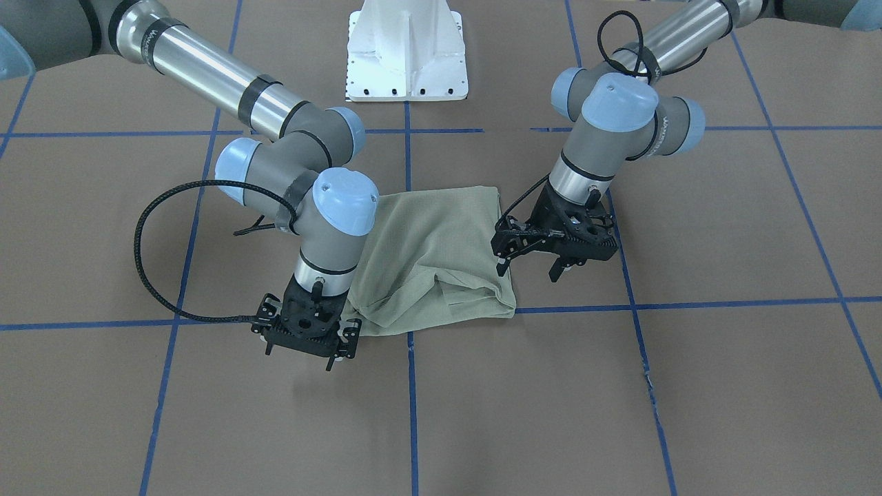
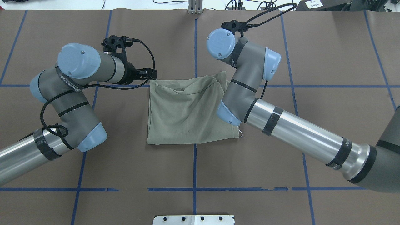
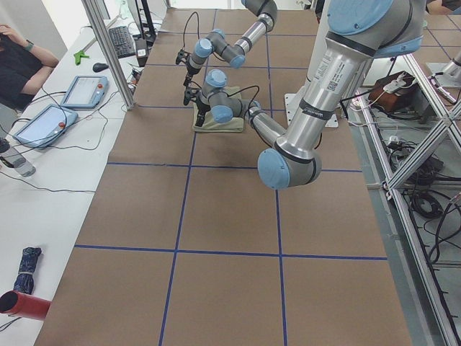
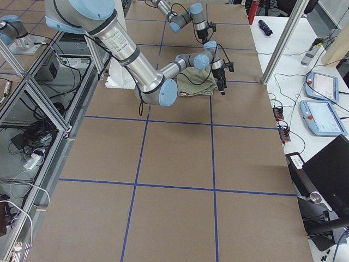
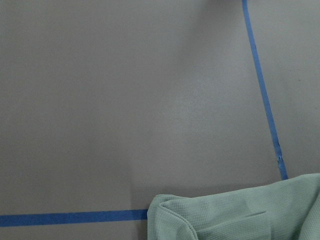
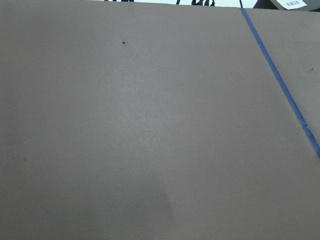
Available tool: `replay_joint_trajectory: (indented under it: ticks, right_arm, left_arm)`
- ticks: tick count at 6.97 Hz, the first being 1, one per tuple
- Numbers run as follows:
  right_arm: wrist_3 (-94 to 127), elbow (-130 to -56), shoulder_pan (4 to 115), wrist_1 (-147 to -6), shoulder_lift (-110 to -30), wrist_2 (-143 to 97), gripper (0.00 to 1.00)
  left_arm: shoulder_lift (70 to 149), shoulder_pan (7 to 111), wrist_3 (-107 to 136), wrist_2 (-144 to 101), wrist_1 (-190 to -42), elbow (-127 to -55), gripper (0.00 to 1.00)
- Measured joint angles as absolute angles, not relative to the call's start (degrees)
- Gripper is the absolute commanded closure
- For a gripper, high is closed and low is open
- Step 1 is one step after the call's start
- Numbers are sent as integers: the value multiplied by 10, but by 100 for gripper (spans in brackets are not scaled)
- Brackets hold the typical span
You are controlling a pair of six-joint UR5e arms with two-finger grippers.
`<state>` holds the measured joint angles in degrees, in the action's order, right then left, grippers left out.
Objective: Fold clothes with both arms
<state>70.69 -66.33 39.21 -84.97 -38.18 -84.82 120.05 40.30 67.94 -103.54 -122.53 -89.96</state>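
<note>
The olive-green knit shirt (image 1: 434, 255) lay folded compactly mid-way along the brown table (image 1: 620, 413), with the left gripper (image 1: 528, 273) and right gripper (image 1: 300, 357) just beside it, both spread open and empty, the right one moving in to grasp the shirt.

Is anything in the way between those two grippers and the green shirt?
Nothing visible is. The left gripper and the right gripper both sit open at opposite edges of the folded shirt.

brown table (image 1: 723, 227) | blue tape grid (image 1: 744, 302) | white side desk (image 3: 72, 162)
</note>
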Motion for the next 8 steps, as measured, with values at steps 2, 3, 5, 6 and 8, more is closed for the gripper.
replay_joint_trajectory:
  ticks: [2,3,5,6,8]
  right_arm:
    - [710,-664,391,-808,-377,-885,4]
    - [730,-664,376,-785,-376,-892,11]
    - [762,-664,345,-759,-376,-892,27]
    - [769,-665,335,-756,-376,-891,33]
    - [781,-667,323,-755,-375,-891,42]
  left_arm:
    - [1200,401,679,-1035,-1226,-899,0]
    - [1200,400,679,-1035,-1227,-899,0]
    - [1200,400,679,-1035,-1227,-899,0]
    - [1200,400,679,-1035,-1227,-899,0]
    - [1199,400,679,-1035,-1228,-898,0]
